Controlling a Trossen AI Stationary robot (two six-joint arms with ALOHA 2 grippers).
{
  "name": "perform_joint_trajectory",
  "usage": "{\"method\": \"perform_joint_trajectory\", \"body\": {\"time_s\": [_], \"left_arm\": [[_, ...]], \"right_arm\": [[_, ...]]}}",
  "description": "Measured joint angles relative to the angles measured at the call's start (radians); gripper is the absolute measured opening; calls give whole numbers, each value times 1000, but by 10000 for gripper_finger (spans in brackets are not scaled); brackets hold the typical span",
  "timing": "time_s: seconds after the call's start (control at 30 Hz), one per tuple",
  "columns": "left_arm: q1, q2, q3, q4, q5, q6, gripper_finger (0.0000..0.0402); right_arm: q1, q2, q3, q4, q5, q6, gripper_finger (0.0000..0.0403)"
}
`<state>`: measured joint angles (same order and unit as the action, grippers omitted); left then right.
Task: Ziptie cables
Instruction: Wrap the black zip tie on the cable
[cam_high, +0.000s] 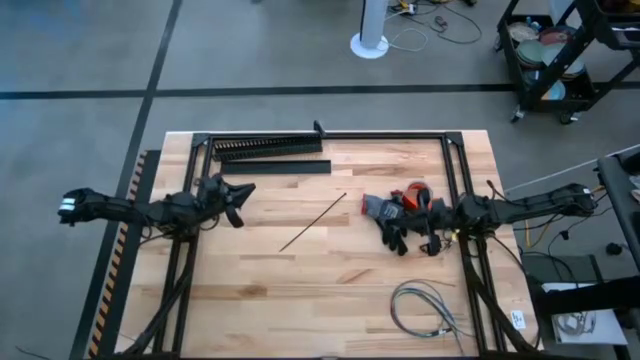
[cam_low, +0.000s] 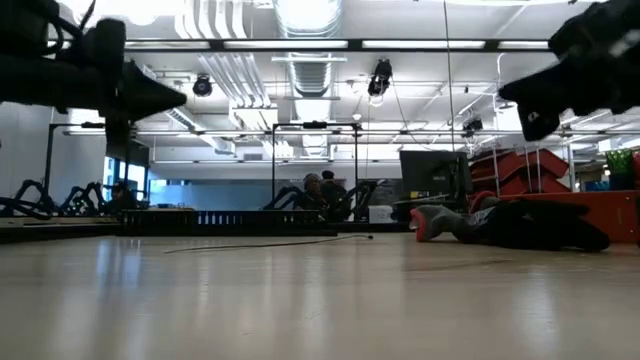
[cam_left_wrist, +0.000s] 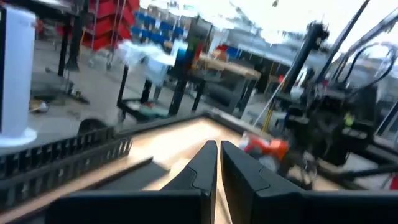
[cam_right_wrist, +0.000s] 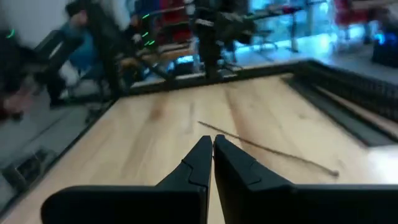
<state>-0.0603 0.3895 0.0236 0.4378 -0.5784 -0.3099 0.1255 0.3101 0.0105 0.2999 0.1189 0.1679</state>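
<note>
Ziptie (cam_high: 313, 222) lies on table between both arms' closed, empty jaws.

Even, fairly bright light falls from above; the tabletop (cam_high: 340, 270) shows only faint, soft shadows under the arms in the high view. In the low view, ceiling strip lights (cam_low: 300, 43) glare white, the arms read as near silhouettes, and the near tabletop carries a pale sheen and is out of focus. Both wrist views are blurred, the left one heavily, its bright upper background washed out; the right one's room is smeared.
</note>
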Motion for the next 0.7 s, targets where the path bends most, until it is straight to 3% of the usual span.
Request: {"method": "perform_joint_trajectory", "body": {"time_s": [0.1, 0.3, 0.47, 0.7], "left_arm": [[-1, 9, 0, 55, 114, 0, 8], [-3, 108, 8, 94, 168, -87, 2], [-2, 325, 113, 102, 79, -65, 1], [-1, 677, 346, 106, -12, 108, 12]], "right_arm": [[-2, 38, 1, 102, 185, 24, 2], [23, 162, 17, 205, 117, 52, 2], [55, 341, 63, 291, 194, 18, 2], [159, 646, 194, 276, 198, 24, 2]]}}
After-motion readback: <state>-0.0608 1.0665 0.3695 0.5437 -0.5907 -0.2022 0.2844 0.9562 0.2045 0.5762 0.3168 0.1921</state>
